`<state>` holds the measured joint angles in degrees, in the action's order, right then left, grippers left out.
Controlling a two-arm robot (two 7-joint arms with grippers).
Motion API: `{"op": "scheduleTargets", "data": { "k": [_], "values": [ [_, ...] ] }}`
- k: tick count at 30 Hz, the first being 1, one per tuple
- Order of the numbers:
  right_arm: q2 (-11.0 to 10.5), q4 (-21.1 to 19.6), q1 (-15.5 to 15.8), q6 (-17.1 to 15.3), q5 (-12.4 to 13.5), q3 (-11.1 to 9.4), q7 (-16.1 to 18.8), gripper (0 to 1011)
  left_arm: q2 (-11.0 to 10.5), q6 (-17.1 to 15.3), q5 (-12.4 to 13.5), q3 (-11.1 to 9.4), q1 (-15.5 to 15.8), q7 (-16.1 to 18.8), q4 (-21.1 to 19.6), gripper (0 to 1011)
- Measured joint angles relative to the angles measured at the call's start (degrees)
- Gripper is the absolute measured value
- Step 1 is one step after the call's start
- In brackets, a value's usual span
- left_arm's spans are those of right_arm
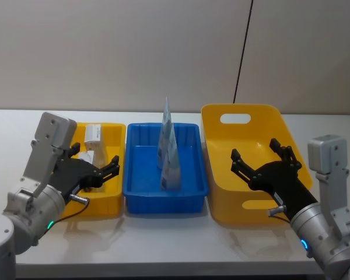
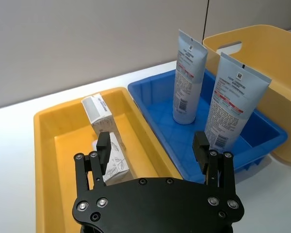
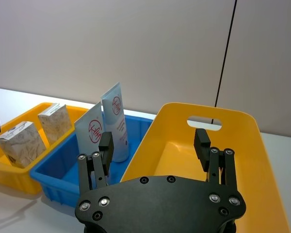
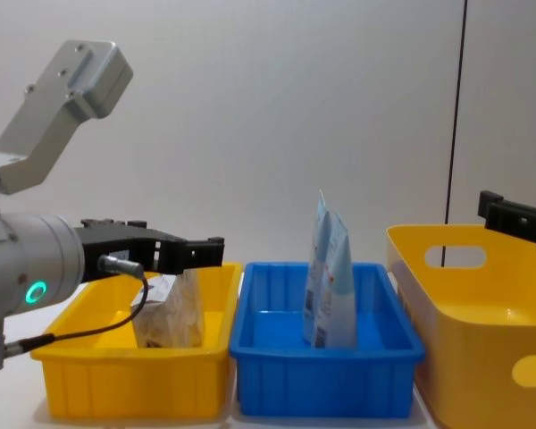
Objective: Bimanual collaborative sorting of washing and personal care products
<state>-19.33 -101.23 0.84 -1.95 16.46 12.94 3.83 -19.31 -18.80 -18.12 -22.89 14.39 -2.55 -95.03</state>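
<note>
White worktop [image 1: 163, 239], three containers in a row, left to right: small yellow plastic tray [image 1: 99, 207], blue plastic tray [image 1: 163, 201], large yellow plastic bin with handle cut-outs [image 1: 221, 204].

Two whitish-beige rectangular cartons with grey leaf print are in the small yellow tray. The far carton [image 1: 93, 134] is at the tray's far end. The near carton [image 1: 86, 157] is about mid-tray, just nearer than it. Both stand upright, close together; cannot tell if they touch.

Two pale-blue-and-white squeeze tubes with flat sealed tops are in the blue tray, both upright. The far tube [image 1: 167, 125] is near the middle. The near tube [image 1: 170, 166] is just in front of it, toward the near wall. They are close together, one behind the other.

Left end effector [image 1: 93, 163] hovers over the near half of the small yellow tray, fingers spread wide and gripping nothing. In the left wrist view the near carton [image 2: 115, 160] sits just beside one finger [image 2: 103, 145], not pinched.

Right end effector [image 1: 255, 153] hangs over the near half of the large yellow bin, fingers spread wide and gripping nothing, well apart from the tubes.
</note>
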Motion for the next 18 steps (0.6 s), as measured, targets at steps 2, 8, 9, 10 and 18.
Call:
{"op": "scheduleTargets", "data": {
  "k": [2, 8, 9, 10, 18],
  "values": [
    [0.0, 0.0, 0.0, 0.0, 0.0, 0.0, 0.0, 1000, 0.4, -0.7, -0.4, 0.4, 0.0, 0.0, 0.1, 1001],
    [0.0, 0.0, 0.0, 0.0, 0.0, 0.0, 0.0, 1000, 1.9, -2.8, -1.9, 1.5, 0.0, 0.5, 0.8, 1002],
    [0.0, 0.0, 0.0, 0.0, 0.0, 0.0, 0.0, 1000, 2.2, -3.2, -2.2, 1.7, 0.0, 0.6, 1.0, 1001],
    [0.0, 0.0, 0.0, 0.0, 0.0, 0.0, 0.0, 1000, 2.4, -3.3, -2.3, 1.9, 0.0, 0.7, 1.1, 1002],
    [0.0, 0.0, 0.0, 0.0, 0.0, 0.0, 0.0, 1000, 3.9, -4.6, -3.0, 3.0, 0.2, 1.8, 2.2, 1002]
  ]
}}
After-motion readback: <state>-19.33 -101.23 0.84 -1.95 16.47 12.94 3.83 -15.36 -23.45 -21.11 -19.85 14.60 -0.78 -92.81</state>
